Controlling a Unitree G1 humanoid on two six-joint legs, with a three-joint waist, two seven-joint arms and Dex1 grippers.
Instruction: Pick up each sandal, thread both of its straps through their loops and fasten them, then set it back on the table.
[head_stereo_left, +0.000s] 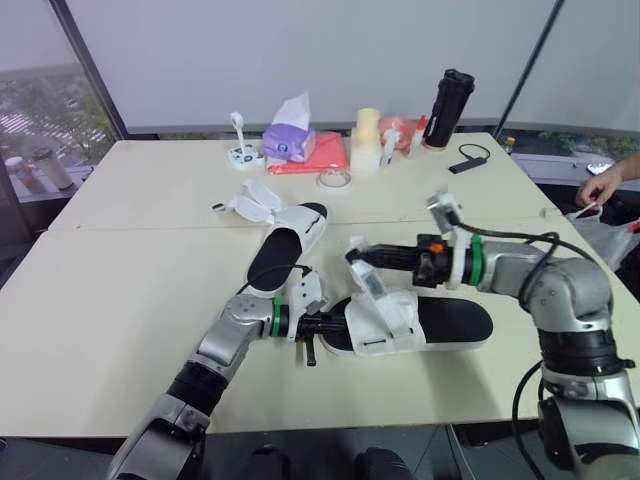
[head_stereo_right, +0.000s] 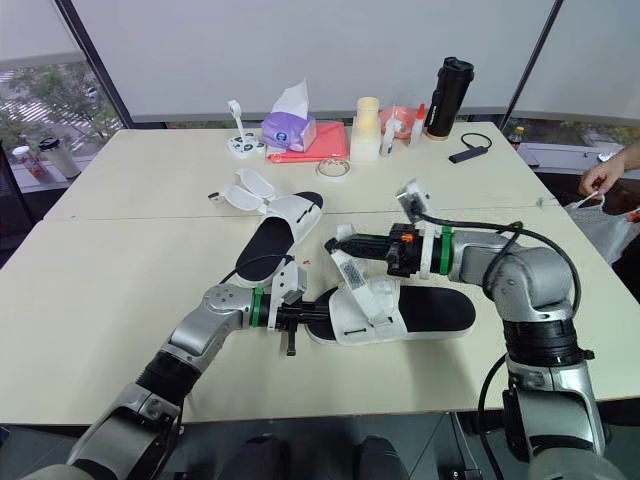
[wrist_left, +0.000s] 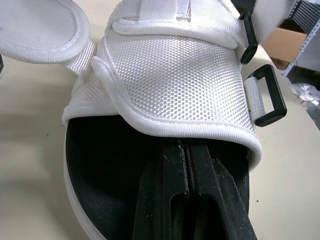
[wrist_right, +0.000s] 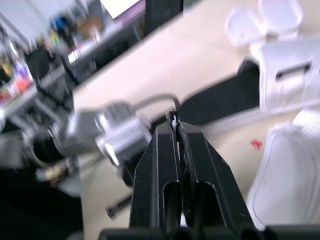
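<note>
White mesh sandal with black sole (head_stereo_left: 400, 312) may slip off our left gripper (wrist_left: 184, 150), fingers pressed together, if our right gripper (head_stereo_left: 354, 256), shut and empty beside its white strap (head_stereo_left: 371, 284), bumps it.

Bright diffuse daylight frm rear windows (head_stereo_left: 35, 100); soft faint shadows on table (head_stereo_left: 120, 300).

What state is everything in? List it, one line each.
near sandal: flat on the table, unfastened.
strap: lifted off the near sandal, close beside the right gripper.
far sandal: lying flat, straps splayed open.
left gripper: jaws shut, tucked under the near sandal's upper.
right gripper: jaws shut, empty, beside the strap.
black bottle: upright, capped.
</note>
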